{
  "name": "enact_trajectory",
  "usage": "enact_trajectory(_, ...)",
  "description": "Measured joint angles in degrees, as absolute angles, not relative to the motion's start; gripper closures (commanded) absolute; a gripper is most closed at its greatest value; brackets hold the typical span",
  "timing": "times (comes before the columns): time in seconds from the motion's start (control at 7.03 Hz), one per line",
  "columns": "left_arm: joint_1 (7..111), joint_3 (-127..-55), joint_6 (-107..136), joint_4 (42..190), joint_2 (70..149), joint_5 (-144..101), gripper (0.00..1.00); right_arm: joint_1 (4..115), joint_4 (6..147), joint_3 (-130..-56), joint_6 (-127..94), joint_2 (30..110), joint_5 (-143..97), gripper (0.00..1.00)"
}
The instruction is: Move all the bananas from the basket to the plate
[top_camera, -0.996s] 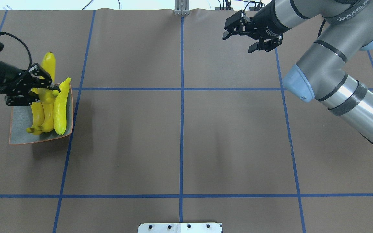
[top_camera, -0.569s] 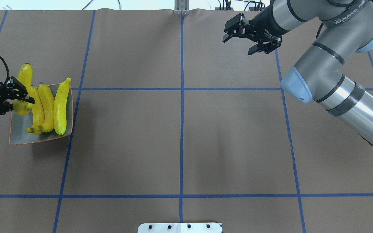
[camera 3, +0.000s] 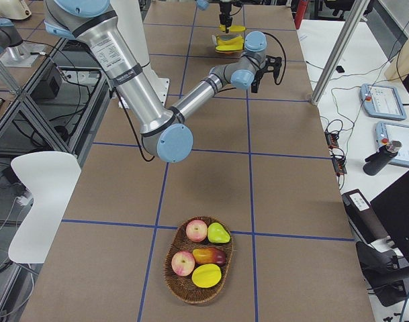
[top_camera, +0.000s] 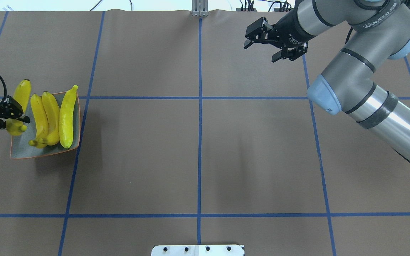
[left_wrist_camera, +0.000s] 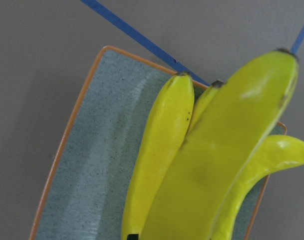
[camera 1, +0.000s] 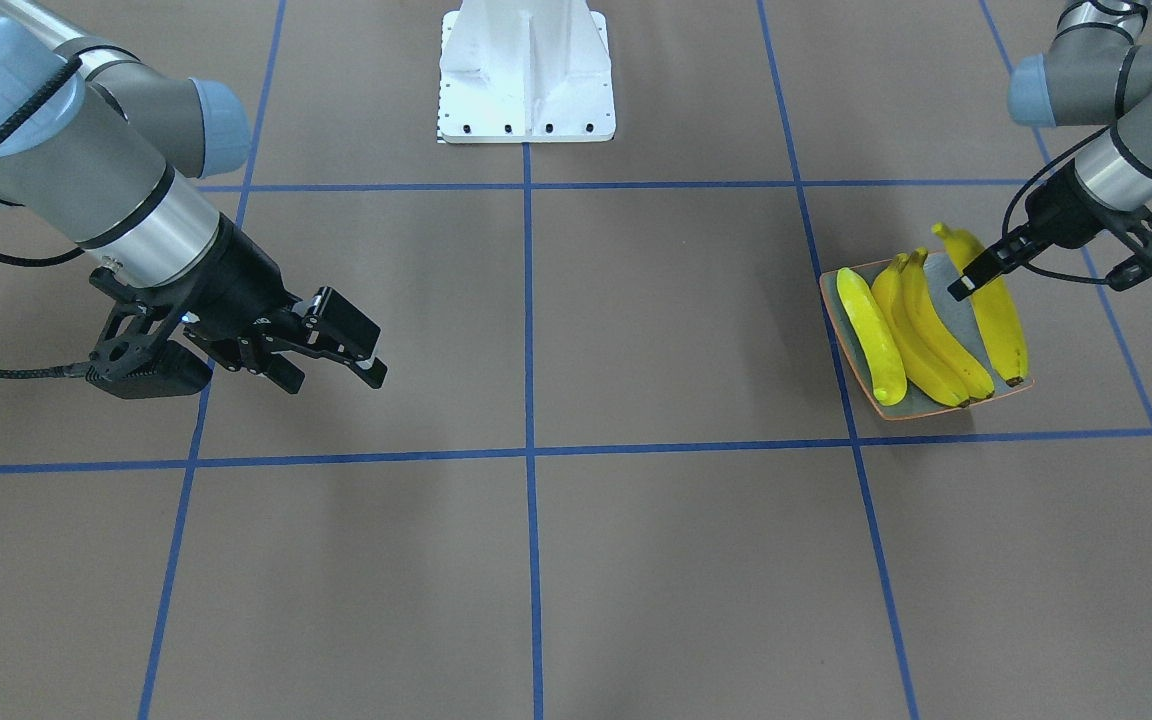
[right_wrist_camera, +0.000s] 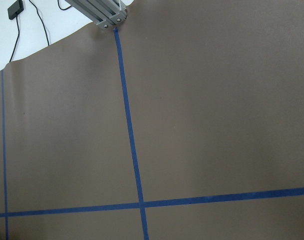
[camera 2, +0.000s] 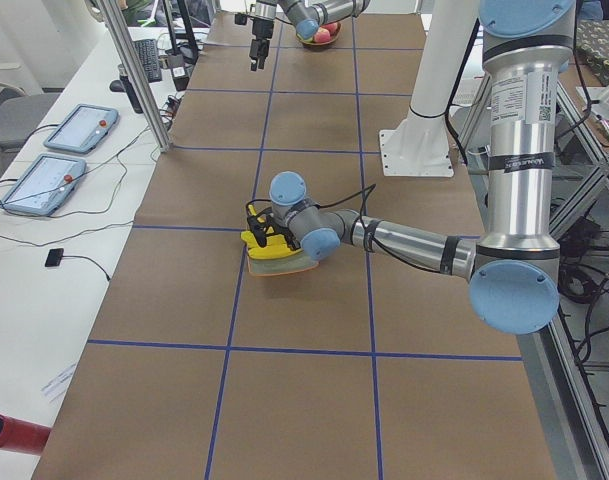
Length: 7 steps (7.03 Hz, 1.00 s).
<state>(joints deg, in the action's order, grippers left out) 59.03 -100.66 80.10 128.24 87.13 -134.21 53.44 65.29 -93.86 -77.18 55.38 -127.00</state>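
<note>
Bananas, three of them, sit on the plate at 9 o'clock on the table, taking the overhead view as your dial. They lie side by side. The pale banana is on the 3 o'clock side, its tip poking past the rim. A fourth banana is held above the 9 o'clock edge and overhangs the rim at 12 o'clock.

The overhead view cuts the left gripper off at the frame edge. Look at the front-facing view instead: its fingers are closed on the fourth banana. The left wrist view alone shows you the plate's speckled glaze and the bananas' dark tips. One banana looms large there: the one in the gripper.

Moving right, blue tape lines divide the brown table cover. The right wrist view shows that, an aluminium post and some cables.

At 1 o'clock the right gripper hangs above the table, jaws wide apart and empty. Its arm carries lettering that reads "WANJEED"; the gripper's small white print is too fine to read.

The basket appears only in the two side views, at 6 o'clock in the right-end picture, holding red, green and yellow fruit.
</note>
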Motion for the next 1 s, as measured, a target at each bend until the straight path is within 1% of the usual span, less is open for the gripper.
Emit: enact_trajectory(1.0, 58.46, -98.26, 74.66, 128.29, 87.41, -134.05, 1.00, 53.01, 65.21, -93.78, -77.21, 55.46, -126.92, 0.00)
